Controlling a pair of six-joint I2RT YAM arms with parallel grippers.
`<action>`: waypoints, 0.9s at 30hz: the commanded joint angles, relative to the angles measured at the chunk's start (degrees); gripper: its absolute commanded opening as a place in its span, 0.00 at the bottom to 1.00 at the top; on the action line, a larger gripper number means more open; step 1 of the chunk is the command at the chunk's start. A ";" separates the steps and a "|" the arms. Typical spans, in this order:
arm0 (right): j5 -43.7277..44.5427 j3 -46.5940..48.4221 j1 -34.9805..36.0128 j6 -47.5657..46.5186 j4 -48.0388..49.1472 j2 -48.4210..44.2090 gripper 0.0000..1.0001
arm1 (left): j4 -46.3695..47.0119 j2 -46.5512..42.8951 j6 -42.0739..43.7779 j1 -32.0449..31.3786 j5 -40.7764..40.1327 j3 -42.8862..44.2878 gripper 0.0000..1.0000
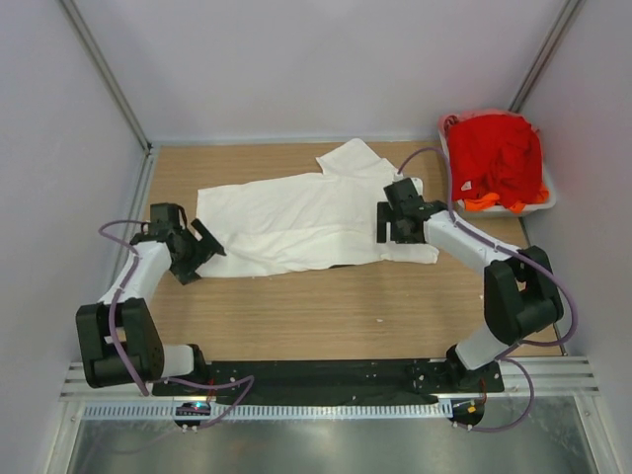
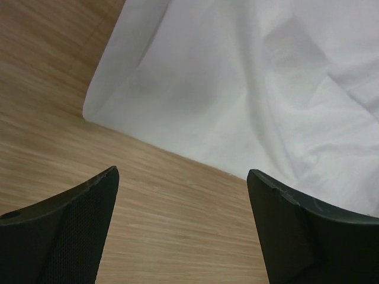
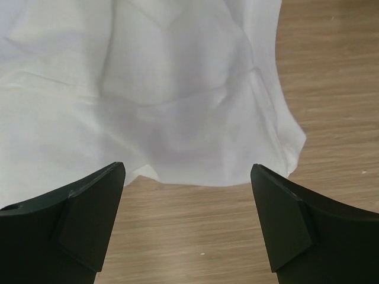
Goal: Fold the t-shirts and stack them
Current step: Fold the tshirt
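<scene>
The white t-shirt (image 1: 306, 222) lies spread but rumpled across the middle of my wooden table (image 1: 326, 311), one sleeve pointing to the far side. My left gripper (image 2: 183, 177) hovers with fingers spread at the shirt's near left corner. My right gripper (image 3: 188, 171) is spread too, hovering at the shirt's near right corner. For a clean fold I judge both should drop onto the cloth's edge together, pinch close to the hem, and carry it level so nothing drags. The red and orange t-shirts (image 1: 499, 158) are heaped in the pale plastic tub (image 1: 549, 200) at the far right corner. Plain white walls (image 1: 326, 59) close the bench in.
</scene>
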 commanded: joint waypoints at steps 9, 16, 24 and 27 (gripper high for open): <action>-6.10 -11.87 -8.10 6.06 7.58 -2.54 0.93 | 13.31 -1.66 -7.86 -0.32 -3.70 -12.34 0.92; -8.65 -13.89 -12.23 8.35 8.72 -2.10 0.93 | 17.35 0.90 -8.38 -0.32 -7.57 -12.34 0.88; -11.20 -16.52 -13.55 9.58 10.66 -1.05 0.91 | 18.06 7.13 -6.89 -0.32 -11.53 -9.27 0.06; -11.29 -18.37 -13.73 10.72 11.01 -1.40 0.84 | 15.17 7.58 -7.24 0.55 -14.23 -7.51 0.00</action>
